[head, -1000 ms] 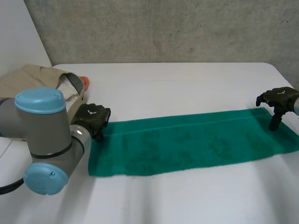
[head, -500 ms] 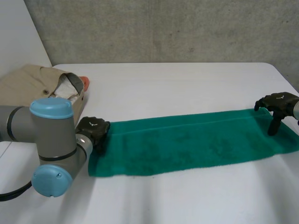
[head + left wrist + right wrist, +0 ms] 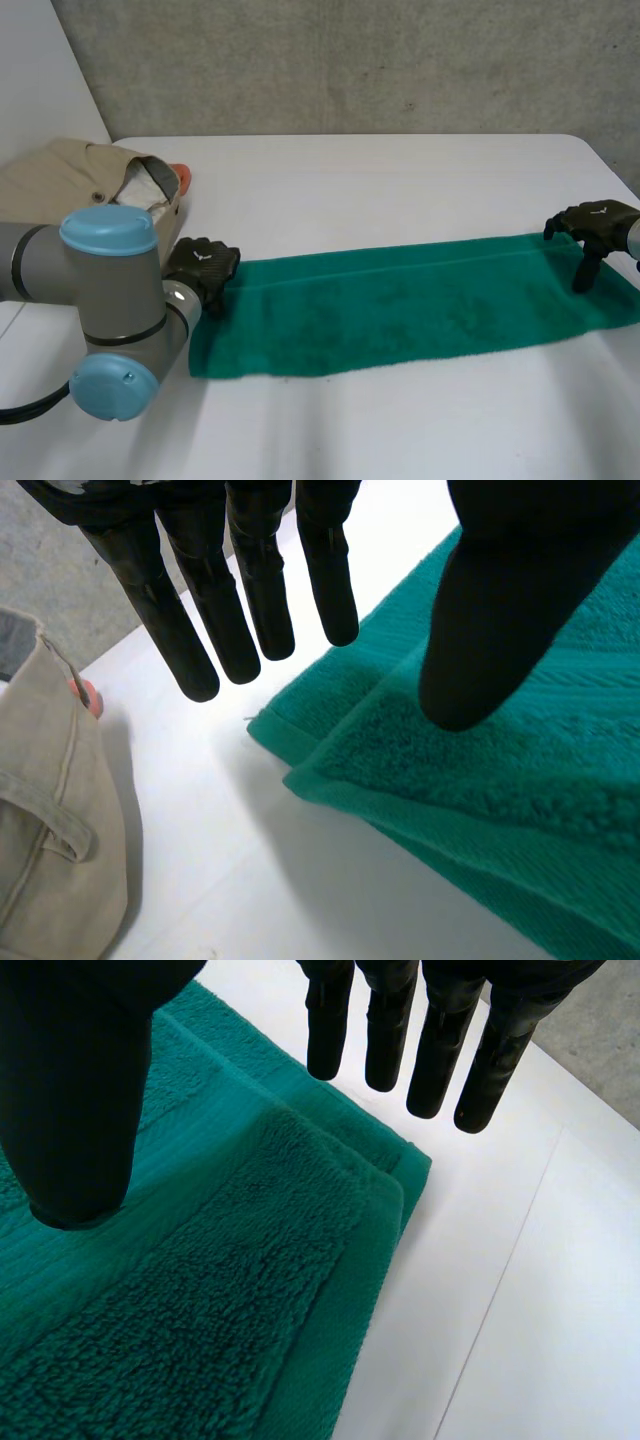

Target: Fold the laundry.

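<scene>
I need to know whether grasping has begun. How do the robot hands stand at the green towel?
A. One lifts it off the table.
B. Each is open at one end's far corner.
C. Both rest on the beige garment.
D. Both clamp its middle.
B: the left robot hand and the right robot hand are at opposite far corners of the green towel, with fingers straight, thumbs over the cloth and nothing pinched.

towel (image 3: 400, 305): deep teal-green, plain terry, with a flat ribbed band by the hem
table (image 3: 380, 190): plain white
left hand (image 3: 203, 265): black
right hand (image 3: 592, 222): black
left arm (image 3: 110, 300): grey, light-blue caps
garment (image 3: 90, 175): beige
wall (image 3: 350, 65): mottled grey
</scene>
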